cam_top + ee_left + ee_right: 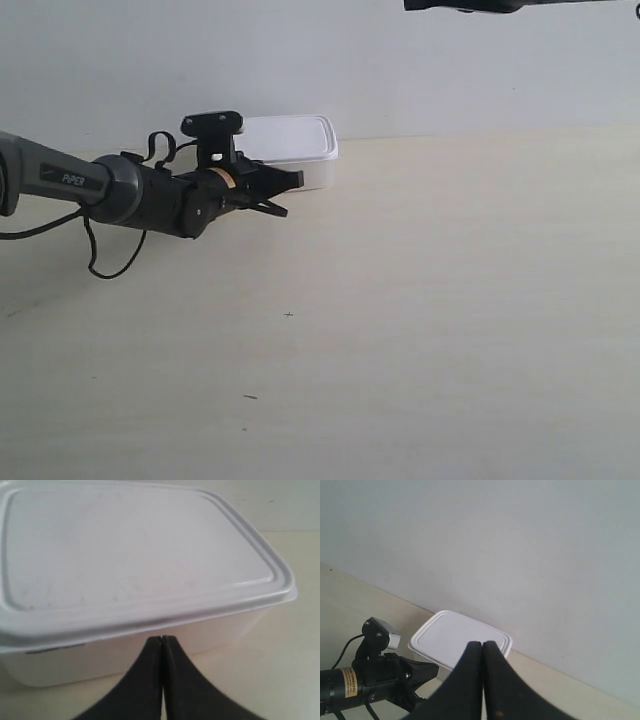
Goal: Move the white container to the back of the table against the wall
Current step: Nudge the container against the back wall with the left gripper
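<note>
Clenched left hand (162, 639) sits at the tub (135, 555) side; tub's at the counter (420, 300) back, by the wall (400, 60). My right hand (483, 644) is clenched too. Looks light and slick, so I'd nudge low on its side.

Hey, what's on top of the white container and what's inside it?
Only its flat rimmed white lid sits on the white container; nothing rests on that lid. The closed lid and opaque walls hide whatever is inside.
</note>
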